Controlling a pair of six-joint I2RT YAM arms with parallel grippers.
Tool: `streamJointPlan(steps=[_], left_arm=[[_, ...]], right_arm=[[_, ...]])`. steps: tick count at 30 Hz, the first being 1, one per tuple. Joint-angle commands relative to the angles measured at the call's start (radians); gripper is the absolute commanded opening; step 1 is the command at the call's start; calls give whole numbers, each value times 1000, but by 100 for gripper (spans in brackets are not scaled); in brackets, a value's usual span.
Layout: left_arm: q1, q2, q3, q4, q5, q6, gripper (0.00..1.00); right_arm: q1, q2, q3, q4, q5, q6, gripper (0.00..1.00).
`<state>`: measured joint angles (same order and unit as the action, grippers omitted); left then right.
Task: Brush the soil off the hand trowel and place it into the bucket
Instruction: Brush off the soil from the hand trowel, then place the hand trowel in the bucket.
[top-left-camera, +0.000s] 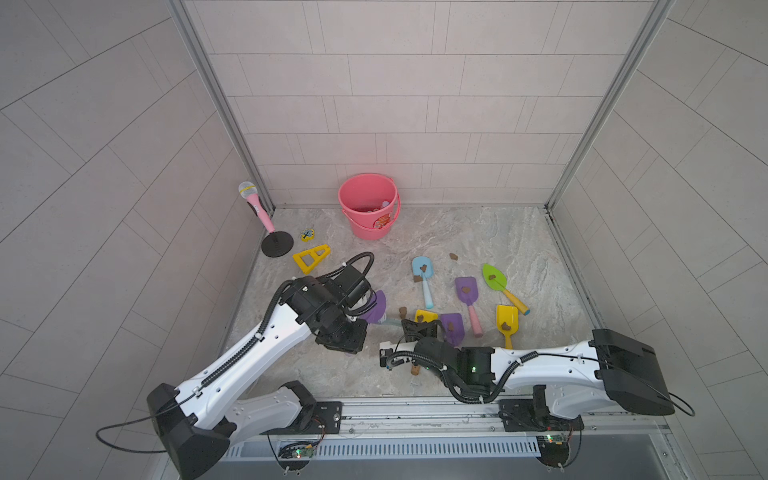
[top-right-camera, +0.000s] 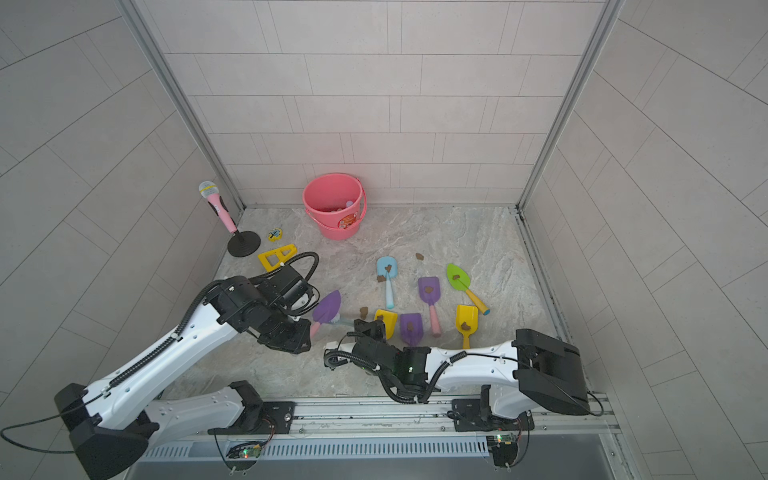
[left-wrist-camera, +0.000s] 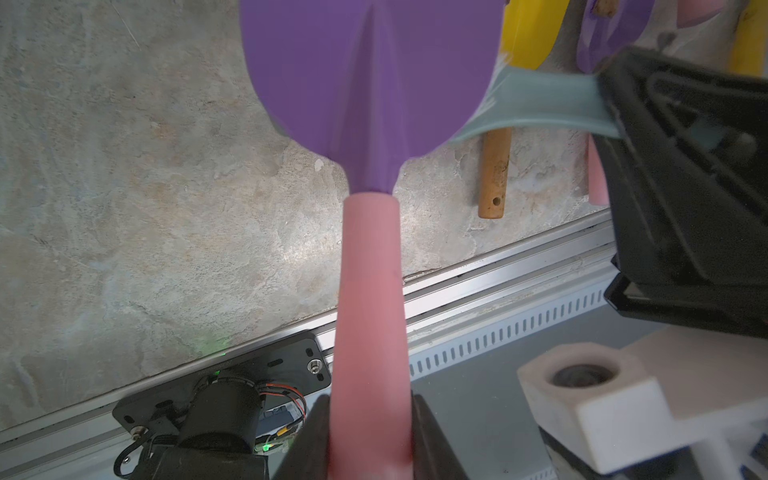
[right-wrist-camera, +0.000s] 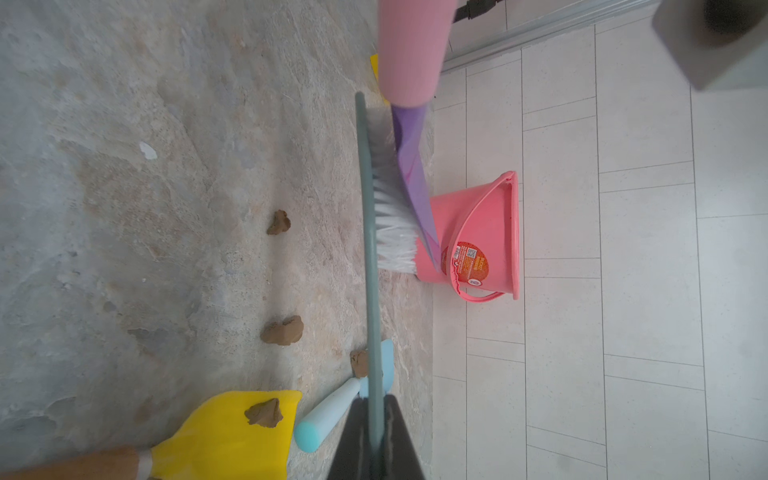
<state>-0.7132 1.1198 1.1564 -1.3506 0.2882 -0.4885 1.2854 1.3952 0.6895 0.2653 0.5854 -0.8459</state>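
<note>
In both top views the wrists largely cover the grippers. In the left wrist view the left gripper (left-wrist-camera: 370, 440) is cut off at the frame edge, its fingers clamped on the pink handle of the hand trowel (left-wrist-camera: 374, 75). The purple blade shows a plain ridged face, and the other face is hidden. It hangs over the worktop (top-left-camera: 478, 232), left of middle, toward the near edge. The right gripper (right-wrist-camera: 376, 432) pinches the thin handle of the brush (right-wrist-camera: 395, 224), whose white bristles touch the blade, seen edge-on. Lumps of soil (right-wrist-camera: 282, 330) lie on the worktop beside. The bucket (top-left-camera: 361, 228) stands at the far edge, its contents indistinct.

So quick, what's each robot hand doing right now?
Left hand: closed on the pink-handled purple plastic trowel.
Right hand: closed on the grey-green brush with white bristles.
</note>
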Motion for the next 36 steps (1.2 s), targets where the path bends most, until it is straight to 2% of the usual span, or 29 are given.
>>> streamJointPlan(steps=[1, 4, 7, 13, 18, 20, 23, 25, 28, 32, 36], left_arm=[[6, -17, -13, -35, 23, 22, 0], [12, -22, -6, -38, 26, 22, 0], [30, -29, 23, -41, 10, 21, 0], [99, -55, 102, 90, 16, -51, 0], [211, 38, 240, 223, 105, -147, 0], [264, 73, 279, 337, 146, -229, 0], [330, 124, 295, 571, 212, -426, 0], [364, 190, 341, 672, 236, -522, 0], [397, 332, 473, 717, 255, -638, 0], [434, 538, 655, 762, 343, -798, 0], [466, 725, 767, 893, 423, -964, 0]], right_arm=[[-63, -28, -8, 89, 37, 17, 0], [-142, -29, -28, 69, 25, 81, 0], [-175, -28, -43, 41, 27, 171, 0], [-204, -69, -52, -30, -22, 511, 0], [-292, -173, -59, -106, -164, 822, 0], [-353, -233, -59, -144, -236, 976, 0], [-434, -312, -114, -174, -340, 1108, 0], [-470, -357, -138, -189, -355, 1150, 0], [-507, -424, -172, -212, -366, 1177, 0], [-523, -493, -201, -249, -367, 1201, 0], [-525, -515, -217, -273, -378, 1244, 0]])
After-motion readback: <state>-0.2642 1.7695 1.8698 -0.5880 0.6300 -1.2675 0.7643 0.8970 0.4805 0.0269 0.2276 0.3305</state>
